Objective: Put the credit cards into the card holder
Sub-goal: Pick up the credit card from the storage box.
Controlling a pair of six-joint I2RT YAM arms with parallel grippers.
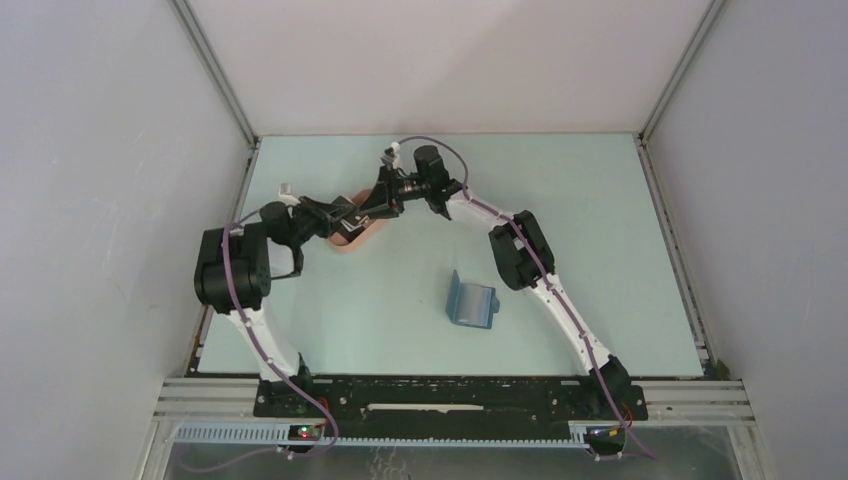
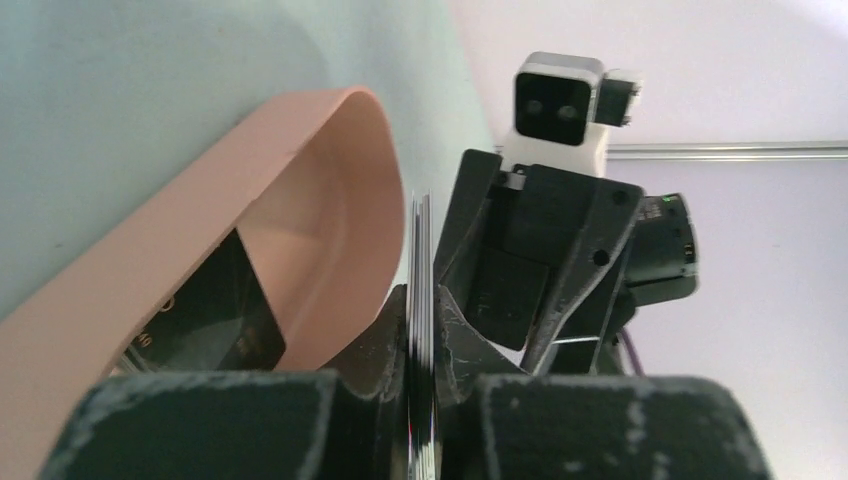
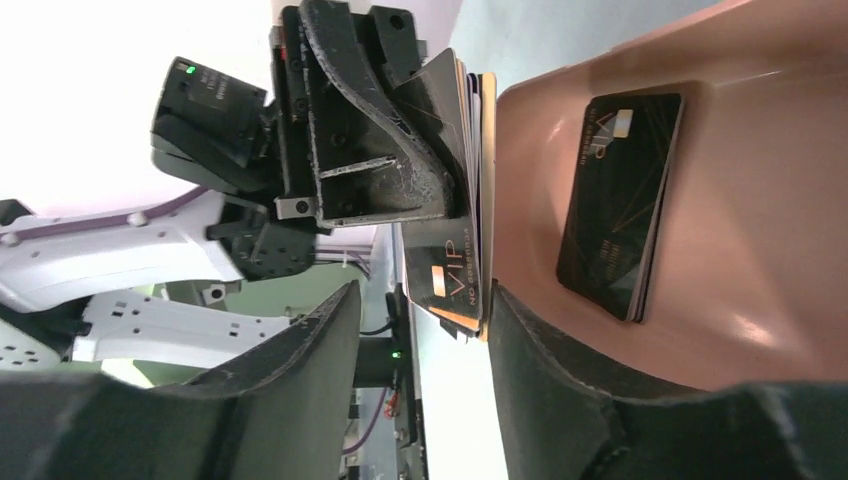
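In the top view, the blue card holder (image 1: 470,300) stands part-open on the tabletop (image 1: 600,220), near and right of centre. It is well apart from the pink tray (image 1: 345,241) a little left of centre, where both arms meet.

In the left wrist view, the left hand (image 2: 421,335) is clenched on a stack of credit cards (image 2: 421,260), seen edge-on just right of the tray. More dark cards lie inside it.

In the right wrist view, the right hand (image 3: 425,300) is unclenched, its jaws either side of the stack's free end. The cards are black with gold "VIP" lettering, one orange-tan. They look light, stiff and slick, so the stack may fan; it is probably best pinched across the flat faces near one end.
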